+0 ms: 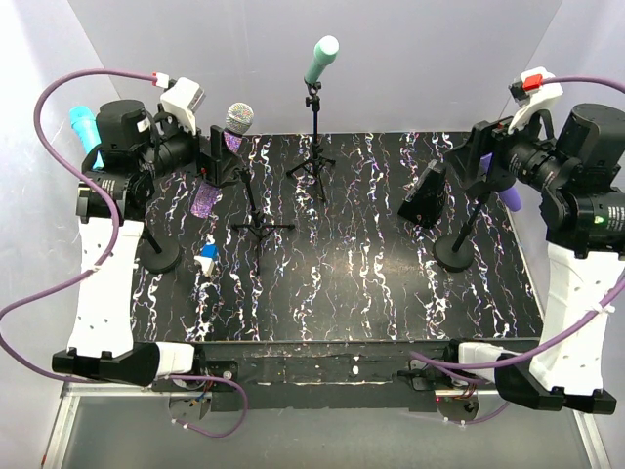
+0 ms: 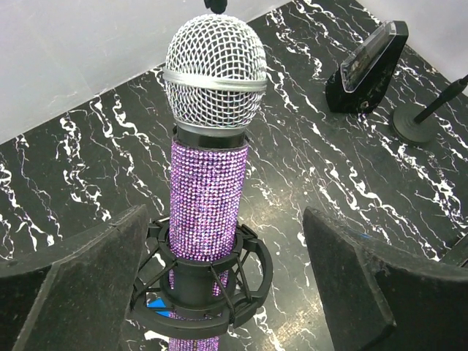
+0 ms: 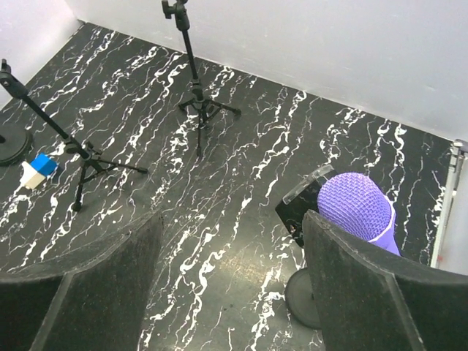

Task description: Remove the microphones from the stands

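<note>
A microphone (image 2: 207, 197) with a purple glitter body and a silver mesh head (image 1: 239, 119) stands upright in a black shock mount (image 2: 201, 289) on a tripod stand (image 1: 259, 227). My left gripper (image 2: 223, 241) is open and straddles it at mount height. Both fingers (image 2: 88, 278) stand well clear of the body. In the top view the left gripper (image 1: 217, 156) sits at the rear left. My right gripper (image 3: 230, 241) is open with only table between its fingers. A purple foam-headed microphone (image 3: 356, 206) rises just beyond its right finger (image 3: 358, 292).
A teal microphone (image 1: 322, 59) sits on a tripod stand (image 1: 312, 161) at the rear middle. A cyan microphone (image 1: 83, 125) shows behind the left arm. A black box with a clear top (image 1: 425, 195), two round stand bases (image 1: 452, 256) and a blue-and-white block (image 1: 206, 259) rest on the marbled table (image 1: 371, 283).
</note>
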Available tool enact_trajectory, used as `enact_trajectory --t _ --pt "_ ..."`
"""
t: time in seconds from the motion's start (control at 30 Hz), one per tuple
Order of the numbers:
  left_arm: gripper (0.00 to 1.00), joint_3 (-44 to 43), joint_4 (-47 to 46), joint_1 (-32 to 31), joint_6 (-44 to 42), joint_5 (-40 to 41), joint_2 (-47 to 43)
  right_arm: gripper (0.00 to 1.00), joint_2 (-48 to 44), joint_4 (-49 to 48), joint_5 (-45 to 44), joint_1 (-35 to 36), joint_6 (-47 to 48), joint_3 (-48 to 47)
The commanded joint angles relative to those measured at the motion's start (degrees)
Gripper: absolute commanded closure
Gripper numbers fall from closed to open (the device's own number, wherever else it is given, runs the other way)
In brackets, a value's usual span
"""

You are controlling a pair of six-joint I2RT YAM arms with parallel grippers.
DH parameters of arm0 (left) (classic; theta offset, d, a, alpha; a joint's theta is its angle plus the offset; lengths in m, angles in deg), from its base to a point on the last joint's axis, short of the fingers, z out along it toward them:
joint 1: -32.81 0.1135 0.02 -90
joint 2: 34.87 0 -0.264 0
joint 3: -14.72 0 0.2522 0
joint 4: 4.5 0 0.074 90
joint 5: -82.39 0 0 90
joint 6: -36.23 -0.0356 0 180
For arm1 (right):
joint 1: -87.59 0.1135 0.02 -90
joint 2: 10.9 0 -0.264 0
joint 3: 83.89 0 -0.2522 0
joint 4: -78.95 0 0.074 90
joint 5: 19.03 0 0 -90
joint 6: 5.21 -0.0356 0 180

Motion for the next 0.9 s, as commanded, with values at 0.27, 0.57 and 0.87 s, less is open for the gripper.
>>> enact_trajectory --t 0.27,0.57,0.87 --pt "0.34 -0.2 -0.3 0.1 -1.4 -0.5 2.2 0.2 0.7 -4.1 3.1 2.6 -0.6 1.7" --pt "0.52 -1.2 0.3 0.1 -2.1 -7.7 6.0 0.21 -0.4 -5.7 3.3 3.9 -1.7 6.0" --pt "0.88 -2.6 1.3 0.1 -3.5 -19.5 7.7 0.21 -0.1 -6.1 5.1 7.3 -2.2 9.0"
